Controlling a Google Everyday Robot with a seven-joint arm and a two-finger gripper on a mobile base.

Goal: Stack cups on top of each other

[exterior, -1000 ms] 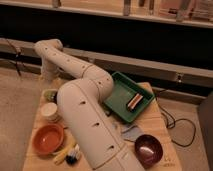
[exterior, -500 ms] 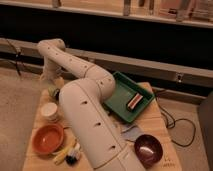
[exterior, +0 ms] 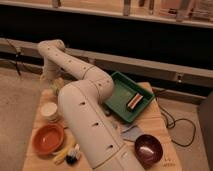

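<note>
A white or cream cup (exterior: 50, 111) stands upright near the left edge of the wooden table (exterior: 155, 125), just above the orange bowl. My white arm rises from the bottom centre, bends at the upper left and comes down over the table's far left corner. My gripper (exterior: 52, 90) is there, above and behind the cream cup. A pale yellow-green cup (exterior: 56, 85) shows right at the gripper; I cannot tell whether it is held.
An orange bowl (exterior: 48, 138) sits front left, with a banana and a brush (exterior: 68, 154) below it. A maroon bowl (exterior: 148, 149) sits front right. A green tray (exterior: 122, 89) at the back right holds a small brown object. A grey-blue cloth (exterior: 131, 132) lies mid-table. Cables run on the floor to the right.
The arm's upper bend has shifted slightly to the right over the table's far left corner. The cream cup and the bowls have not moved.
</note>
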